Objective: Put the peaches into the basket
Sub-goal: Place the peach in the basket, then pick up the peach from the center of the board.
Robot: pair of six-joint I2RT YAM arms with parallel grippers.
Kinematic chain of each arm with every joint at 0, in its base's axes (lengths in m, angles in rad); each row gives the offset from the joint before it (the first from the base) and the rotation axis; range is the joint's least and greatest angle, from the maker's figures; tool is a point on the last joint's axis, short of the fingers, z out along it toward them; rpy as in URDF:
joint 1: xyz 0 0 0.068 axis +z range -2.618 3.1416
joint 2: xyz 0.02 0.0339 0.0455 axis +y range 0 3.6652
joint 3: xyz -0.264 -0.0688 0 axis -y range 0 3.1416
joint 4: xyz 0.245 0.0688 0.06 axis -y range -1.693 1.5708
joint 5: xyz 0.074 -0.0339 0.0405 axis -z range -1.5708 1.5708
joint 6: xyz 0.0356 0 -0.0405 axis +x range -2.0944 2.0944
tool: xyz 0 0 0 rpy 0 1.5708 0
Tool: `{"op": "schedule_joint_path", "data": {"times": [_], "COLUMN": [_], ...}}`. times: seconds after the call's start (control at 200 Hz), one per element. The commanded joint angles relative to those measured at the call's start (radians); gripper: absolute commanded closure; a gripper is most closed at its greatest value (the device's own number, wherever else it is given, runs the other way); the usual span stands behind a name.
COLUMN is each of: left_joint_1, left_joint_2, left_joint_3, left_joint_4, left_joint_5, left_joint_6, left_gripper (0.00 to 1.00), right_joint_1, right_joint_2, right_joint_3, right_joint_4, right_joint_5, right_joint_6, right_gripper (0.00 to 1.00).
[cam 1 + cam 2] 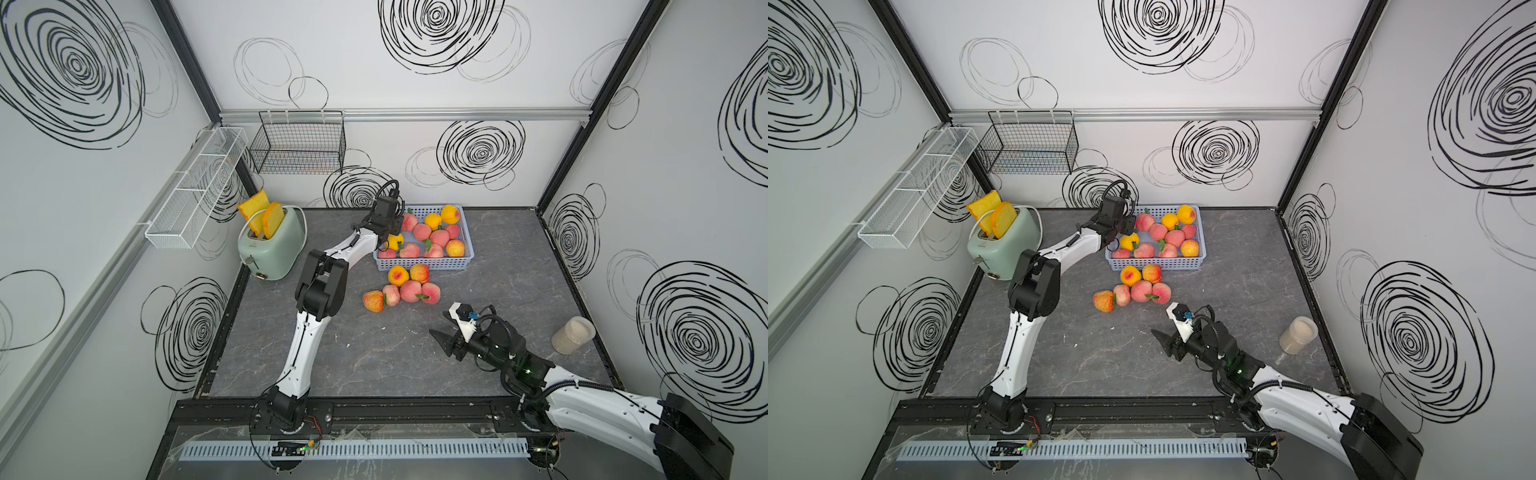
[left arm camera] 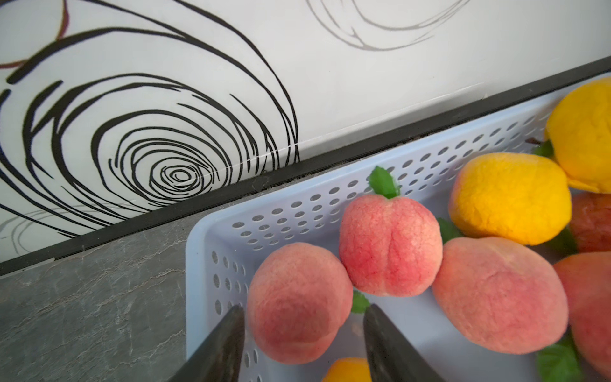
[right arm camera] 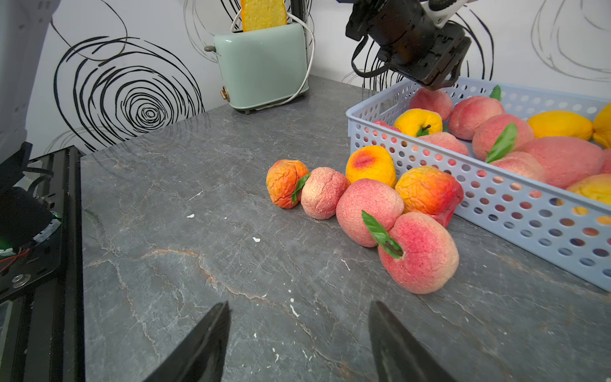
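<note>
L gripper (image 2: 304, 307): I see jaws apart astride pink peach (image 2: 297, 291) in basket (image 2: 297, 211), frame bottom; R gripper (image 3: 299, 302) apart over table (image 3: 198, 264).

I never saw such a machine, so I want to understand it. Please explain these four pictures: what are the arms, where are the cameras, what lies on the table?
This is a robot with two arms at a grey table, each ending in a two-finger gripper. Two pictures come from a camera pair overhead and show the whole scene; the other two come from cameras on the wrists. A blue basket holds many peaches; six loose peaches lie before it. A green toaster with bread and a jar stand aside. The left gripper is over the basket, a pink peach between its fingers; whether it grips, I cannot tell. The right gripper is open and empty above the table.
</note>
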Motion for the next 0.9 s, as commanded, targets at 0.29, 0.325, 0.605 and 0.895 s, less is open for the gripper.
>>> {"op": "schedule_joint_path", "data": {"times": [0.29,0.325,0.605,0.895], "left_joint_1": [0.0,-0.002,-0.068,-0.113], "left_joint_2": [-0.301,-0.345,-0.701,-1.097], "left_joint_3": [-0.1,-0.145,-0.557,-0.986], "left_joint_4": [-0.037,-0.024,0.02,-0.028], "left_joint_5": [0.056,0.072,0.222,0.555], "left_joint_6": [-0.024,-0.043,-0.168,-0.079], "left_gripper": [0.3,0.3,0.27,0.19], "right_joint_1": [-0.004,-0.014,-0.199,-0.387], "right_joint_2": [-0.059,-0.061,-0.012,0.163], "right_joint_3": [-0.011,-0.011,0.042,0.229], "right_joint_4": [-0.002,-0.003,-0.084,-0.274], "right_joint_5": [0.1,0.102,-0.028,-0.219], "right_joint_6": [0.048,0.059,0.185,0.352], "right_gripper": [0.29,0.28,0.28,0.23]}}
